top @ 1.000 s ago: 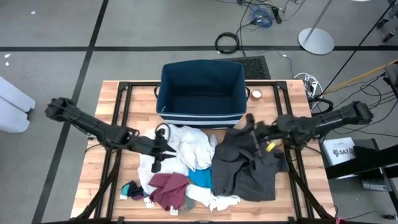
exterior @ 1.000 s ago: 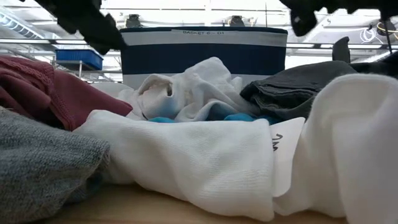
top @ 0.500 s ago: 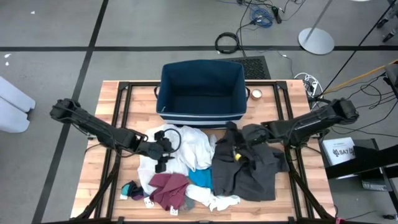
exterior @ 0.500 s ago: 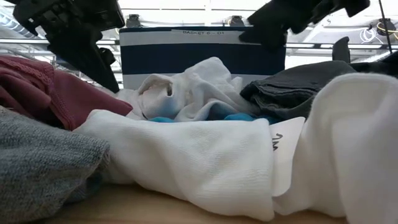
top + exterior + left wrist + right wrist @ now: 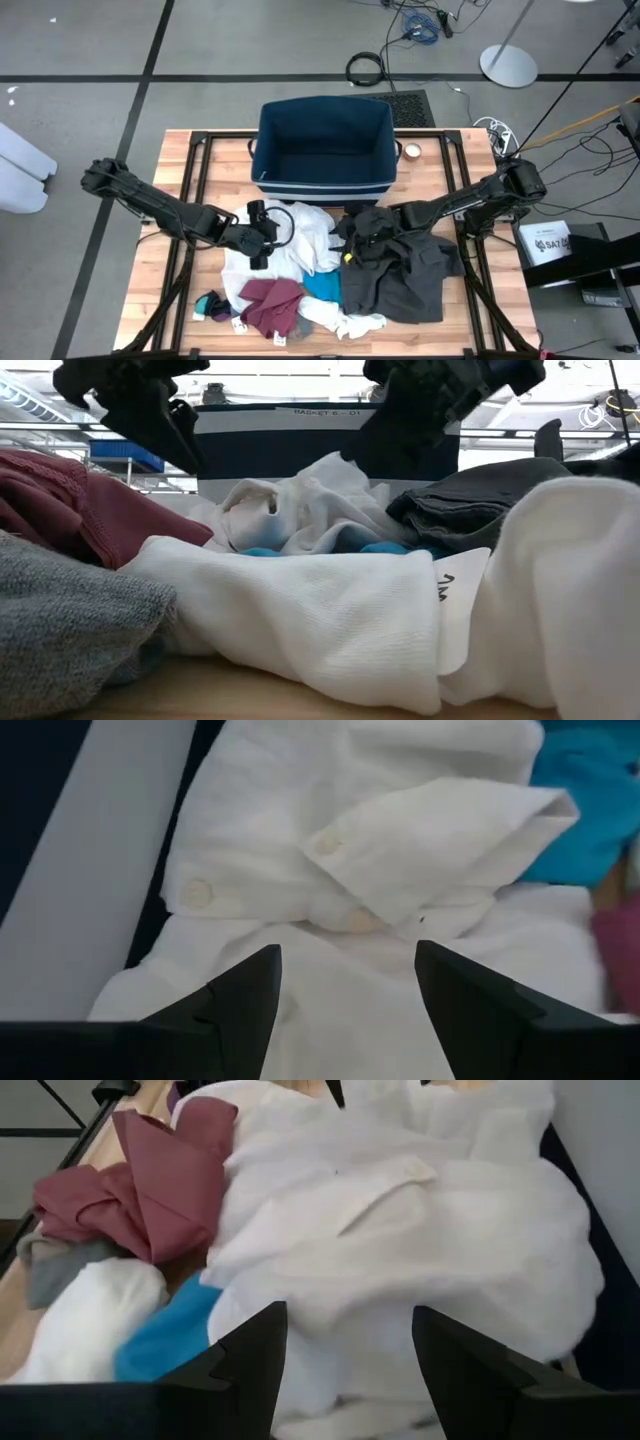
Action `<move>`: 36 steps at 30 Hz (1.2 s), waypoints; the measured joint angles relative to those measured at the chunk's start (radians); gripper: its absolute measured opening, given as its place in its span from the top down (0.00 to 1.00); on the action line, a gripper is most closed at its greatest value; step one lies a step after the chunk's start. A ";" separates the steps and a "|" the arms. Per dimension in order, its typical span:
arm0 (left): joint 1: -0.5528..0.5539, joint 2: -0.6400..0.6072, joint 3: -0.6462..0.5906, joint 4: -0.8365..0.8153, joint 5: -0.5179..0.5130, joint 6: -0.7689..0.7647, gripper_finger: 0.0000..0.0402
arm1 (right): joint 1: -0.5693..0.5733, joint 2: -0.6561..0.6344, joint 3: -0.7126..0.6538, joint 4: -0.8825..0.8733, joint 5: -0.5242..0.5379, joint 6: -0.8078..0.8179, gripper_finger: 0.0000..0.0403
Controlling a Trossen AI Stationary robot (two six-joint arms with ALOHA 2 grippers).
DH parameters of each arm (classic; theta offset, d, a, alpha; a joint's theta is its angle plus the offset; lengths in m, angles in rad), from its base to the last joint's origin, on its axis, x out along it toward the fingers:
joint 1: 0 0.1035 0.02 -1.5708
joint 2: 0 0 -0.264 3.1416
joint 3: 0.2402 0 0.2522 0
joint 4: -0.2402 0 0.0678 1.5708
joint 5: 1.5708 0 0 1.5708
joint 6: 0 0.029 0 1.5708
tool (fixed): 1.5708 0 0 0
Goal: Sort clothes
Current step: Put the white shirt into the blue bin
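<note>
The clothes lie heaped on the near half of the wooden table. A white buttoned shirt (image 5: 310,238) sits mid-table, with a dark grey garment (image 5: 400,280) to its right. A maroon piece (image 5: 268,300), a bright blue piece (image 5: 322,287) and a white sock (image 5: 350,323) lie nearer the front. My left gripper (image 5: 262,240) stands open at the shirt's left edge, its fingers over the button strip (image 5: 330,845). My right gripper (image 5: 347,238) stands open over the grey garment's left edge, facing the shirt (image 5: 420,1250). I cannot tell whether either touches cloth.
A navy bin with white stripes (image 5: 325,188) stands at the far middle, open side up. Black frame rails (image 5: 195,180) run along the table. A small round object (image 5: 412,151) sits right of the bin. Bare wood (image 5: 160,290) shows at the near left.
My right gripper has travelled toward the table's left edge and a little nearer, across the dark grey garment to the white shirt's right side. My left gripper has edged slightly toward the far edge at the shirt's left side. The clothes have stayed in place.
</note>
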 joint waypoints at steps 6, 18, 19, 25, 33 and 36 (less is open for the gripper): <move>0.001 0.042 -0.001 -0.014 0.005 -0.004 0.40 | 0.015 0.034 0.032 -0.043 0.000 0.036 0.49; 0.047 0.157 -0.002 -0.007 0.084 -0.115 0.40 | 0.005 0.104 0.032 -0.036 0.002 0.081 0.59; 0.051 0.162 -0.002 -0.008 0.083 -0.139 0.42 | 0.005 0.102 0.031 -0.038 0.002 0.081 0.63; 0.067 0.168 -0.002 -0.008 0.081 -0.191 0.73 | 0.005 0.070 0.030 -0.052 0.001 0.040 0.96; 0.035 0.115 0.095 -0.035 0.037 -0.083 0.99 | 0.024 -0.100 0.029 -0.156 0.007 0.003 1.00; 0.016 0.064 0.171 -0.064 -0.013 -0.015 0.99 | 0.054 -0.202 0.029 -0.160 0.053 -0.039 1.00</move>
